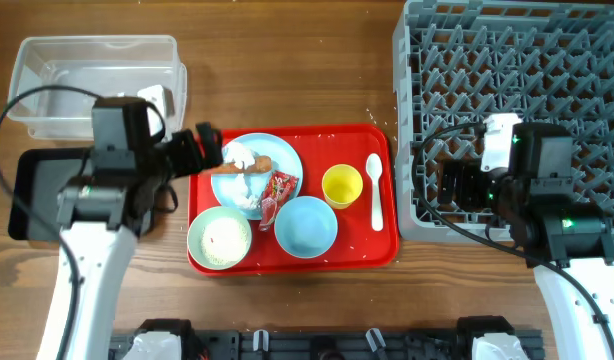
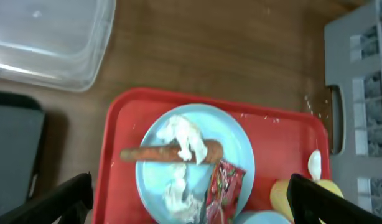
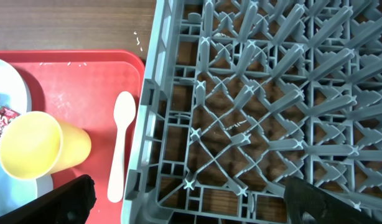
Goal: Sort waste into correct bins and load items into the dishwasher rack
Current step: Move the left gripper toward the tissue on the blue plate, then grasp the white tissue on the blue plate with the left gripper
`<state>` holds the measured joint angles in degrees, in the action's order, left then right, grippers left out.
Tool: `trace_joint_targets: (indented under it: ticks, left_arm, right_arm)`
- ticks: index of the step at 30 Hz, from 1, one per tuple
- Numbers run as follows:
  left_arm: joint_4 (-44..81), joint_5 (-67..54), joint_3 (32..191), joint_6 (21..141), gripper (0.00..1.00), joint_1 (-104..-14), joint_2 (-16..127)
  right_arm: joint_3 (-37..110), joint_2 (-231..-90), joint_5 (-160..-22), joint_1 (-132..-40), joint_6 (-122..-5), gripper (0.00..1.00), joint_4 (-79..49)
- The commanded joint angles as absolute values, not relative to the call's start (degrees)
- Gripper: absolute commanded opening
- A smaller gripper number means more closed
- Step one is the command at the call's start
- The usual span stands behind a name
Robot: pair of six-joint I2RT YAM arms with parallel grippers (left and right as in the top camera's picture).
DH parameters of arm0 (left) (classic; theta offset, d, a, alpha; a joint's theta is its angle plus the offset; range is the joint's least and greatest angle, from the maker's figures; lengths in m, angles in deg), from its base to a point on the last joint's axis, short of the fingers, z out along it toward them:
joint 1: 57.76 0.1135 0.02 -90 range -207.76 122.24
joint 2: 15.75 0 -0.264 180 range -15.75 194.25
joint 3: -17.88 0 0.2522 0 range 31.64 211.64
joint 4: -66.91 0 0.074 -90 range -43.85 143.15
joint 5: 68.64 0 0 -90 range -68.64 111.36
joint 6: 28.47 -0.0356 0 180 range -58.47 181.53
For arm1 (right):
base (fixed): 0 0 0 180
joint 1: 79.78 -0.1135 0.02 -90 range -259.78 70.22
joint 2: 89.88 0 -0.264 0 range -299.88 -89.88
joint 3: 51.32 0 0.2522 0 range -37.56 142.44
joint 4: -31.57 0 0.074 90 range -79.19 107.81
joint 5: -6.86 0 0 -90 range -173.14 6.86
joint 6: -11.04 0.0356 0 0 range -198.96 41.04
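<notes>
On the red tray a pale-blue plate holds an orange carrot piece, a crumpled white tissue and a red wrapper. My left gripper is open and empty, above the plate's left side. A pale-green bowl holds white rice. A pale-blue bowl, a yellow cup and a white spoon also sit on the tray. My right gripper is open and empty over the left edge of the grey rack.
A clear tub stands at the back left. A black tray lies below it, partly under my left arm. Loose rice grains are scattered on the red tray and the wooden table near the rack.
</notes>
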<state>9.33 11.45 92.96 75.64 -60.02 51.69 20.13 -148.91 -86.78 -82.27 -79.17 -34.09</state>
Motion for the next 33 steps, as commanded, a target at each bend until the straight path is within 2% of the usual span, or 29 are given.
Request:
trace_joint_targets:
  ticks: [1, 3, 4, 6, 9, 14, 16, 17, 19, 20, 21, 24, 30, 31, 33]
  left_arm:
    - [13.46, 10.77, 93.7, 77.44, 1.0, -62.49, 60.35]
    - [15.76, 10.9, 93.7, 77.46, 0.98, -63.12, 66.47]
    - [16.96, 10.9, 93.7, 77.44, 0.94, -63.58, 69.18]
    - [19.52, 10.9, 93.7, 77.41, 0.91, -64.72, 74.25]
    - [22.16, 10.9, 93.7, 77.44, 0.8, -65.66, 79.78]
    - [22.99, 10.9, 93.7, 77.41, 0.7, -67.23, 85.44]
    - [23.76, 10.9, 93.7, 77.44, 0.5, -67.47, 85.81]
    - [23.87, 10.92, 93.7, 77.44, 0.44, -67.54, 85.85]
    - [23.91, 10.95, 93.7, 77.41, 0.41, -67.78, 86.07]
    - [23.85, 10.95, 93.68, 77.41, 0.34, -67.78, 86.07]
    - [23.85, 10.92, 93.68, 77.41, 0.2, -67.78, 86.07]
    - [23.93, 10.95, 93.73, 77.41, 0.04, -67.76, 86.05]
    - [20.55, 13.13, 99.89, 76.89, 0.04, -65.0, 80.37]
    - [20.55, 14.14, 100.83, 76.89, 0.05, -64.52, 79.19]
    - [21.18, 17.46, 102.99, 76.76, 0.16, -62.97, 76.39]
  right_arm:
    - [21.35, -148.82, -87.64, -82.55, -78.56, 1.0, -33.77]
    - [21.33, -148.82, -87.66, -82.55, -78.56, 1.0, -33.68]
    - [21.33, -148.82, -87.61, -82.55, -78.56, 1.0, -33.68]
    - [21.33, -148.82, -87.64, -82.55, -78.56, 1.0, -33.61]
    - [21.33, -148.82, -87.64, -82.55, -78.53, 0.99, -33.68]
    - [21.33, -148.82, -87.64, -82.55, -78.53, 1.0, -33.61]
    - [21.33, -148.82, -87.64, -82.55, -78.51, 1.0, -33.63]
    - [21.31, -148.82, -87.64, -82.55, -78.53, 1.0, -33.66]
    - [21.33, -148.82, -87.64, -82.55, -78.53, 1.0, -33.66]
    - [21.33, -148.82, -87.66, -82.55, -78.49, 1.0, -33.66]
    - [21.33, -148.82, -87.64, -82.55, -78.51, 1.0, -33.66]
    - [21.33, -148.82, -87.64, -82.55, -78.51, 1.0, -33.68]
    - [21.33, -148.82, -87.61, -82.55, -78.58, 1.0, -33.61]
    - [21.33, -148.82, -87.61, -82.55, -78.56, 1.0, -33.61]
    - [21.33, -148.82, -87.64, -82.55, -78.56, 1.0, -33.61]
